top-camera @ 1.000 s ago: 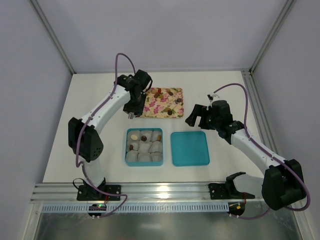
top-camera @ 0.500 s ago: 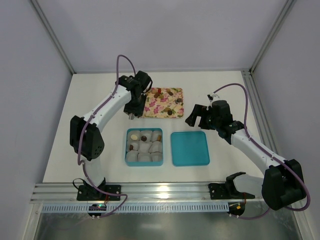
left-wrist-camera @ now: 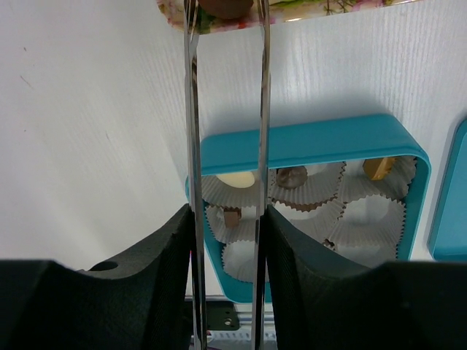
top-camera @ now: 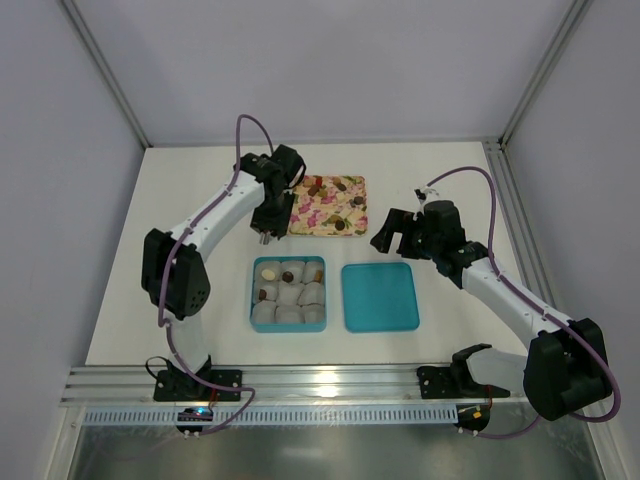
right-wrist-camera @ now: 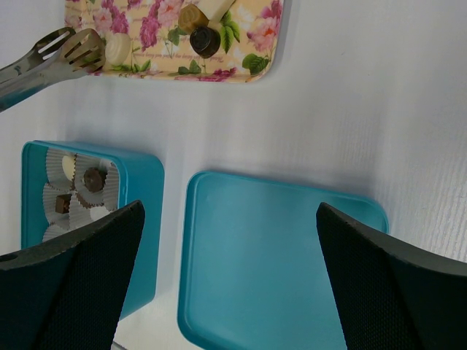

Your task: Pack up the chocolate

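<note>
My left gripper (top-camera: 263,230) is shut on metal tongs (left-wrist-camera: 226,109), its fingers (left-wrist-camera: 157,270) pressing the blades. The tong tips (right-wrist-camera: 76,47) rest at the near left edge of the pink floral tray (top-camera: 310,215), beside a cream chocolate (right-wrist-camera: 117,49). In the left wrist view a brown chocolate (left-wrist-camera: 226,6) shows between the blades; I cannot tell if it is gripped. Several chocolates (top-camera: 340,184) lie on the tray. The teal box (top-camera: 253,295) holds paper cups, some with chocolates (top-camera: 287,276). My right gripper (top-camera: 386,232) is open and empty above the teal lid (right-wrist-camera: 277,255).
The teal lid (top-camera: 380,297) lies flat to the right of the box. The tray sits behind both. Enclosure walls stand left, right and behind, and a metal rail (top-camera: 330,385) runs along the table's front edge.
The left arm's elbow has swung slightly right and the gripper with the tongs has edged toward the tray. The right arm has not moved.
</note>
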Robot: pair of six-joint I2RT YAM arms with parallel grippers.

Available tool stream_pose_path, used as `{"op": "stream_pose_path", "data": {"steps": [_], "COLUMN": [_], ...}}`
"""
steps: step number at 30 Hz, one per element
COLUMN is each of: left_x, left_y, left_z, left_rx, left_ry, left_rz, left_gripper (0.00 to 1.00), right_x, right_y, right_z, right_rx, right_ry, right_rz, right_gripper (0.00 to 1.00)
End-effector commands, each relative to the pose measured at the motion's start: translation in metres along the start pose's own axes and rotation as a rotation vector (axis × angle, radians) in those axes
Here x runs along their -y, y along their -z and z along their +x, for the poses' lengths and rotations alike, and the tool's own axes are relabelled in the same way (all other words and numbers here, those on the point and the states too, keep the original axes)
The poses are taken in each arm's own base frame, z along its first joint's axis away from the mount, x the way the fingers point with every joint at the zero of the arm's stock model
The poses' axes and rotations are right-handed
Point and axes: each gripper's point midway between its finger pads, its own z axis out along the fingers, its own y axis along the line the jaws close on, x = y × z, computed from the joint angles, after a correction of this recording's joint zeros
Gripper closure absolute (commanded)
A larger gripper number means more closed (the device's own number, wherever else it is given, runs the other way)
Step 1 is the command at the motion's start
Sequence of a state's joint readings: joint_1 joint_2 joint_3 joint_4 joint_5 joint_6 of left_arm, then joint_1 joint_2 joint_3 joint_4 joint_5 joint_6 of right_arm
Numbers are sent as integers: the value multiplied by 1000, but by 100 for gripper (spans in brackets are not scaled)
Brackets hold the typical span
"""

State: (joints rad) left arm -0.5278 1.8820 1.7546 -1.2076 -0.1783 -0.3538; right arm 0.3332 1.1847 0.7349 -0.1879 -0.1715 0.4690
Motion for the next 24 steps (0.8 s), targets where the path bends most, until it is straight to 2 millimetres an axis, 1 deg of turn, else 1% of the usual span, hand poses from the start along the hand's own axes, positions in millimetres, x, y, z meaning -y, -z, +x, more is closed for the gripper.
{"op": "stream_pose_path", "data": {"steps": [1, 10, 16, 24], "left_x": [5, 8, 7, 8], "left_y": [1, 1, 8, 16], "left_z": [-6, -12, -23, -33], "left_rx": [23, 40, 74, 103], "left_ry": [-3, 6, 13, 20], "left_rz": [34, 44, 40, 44], "left_gripper": [59, 62, 65, 67], "right_x": [-12, -12, -12, -11], "right_y": [4, 5, 5, 4], "right_z": [-17, -17, -18, -17], "right_rx": [51, 53, 52, 50], "right_ry": [23, 24, 23, 23], "right_rz": [-33, -33, -32, -29], "right_gripper": [0, 0, 0, 0]}}
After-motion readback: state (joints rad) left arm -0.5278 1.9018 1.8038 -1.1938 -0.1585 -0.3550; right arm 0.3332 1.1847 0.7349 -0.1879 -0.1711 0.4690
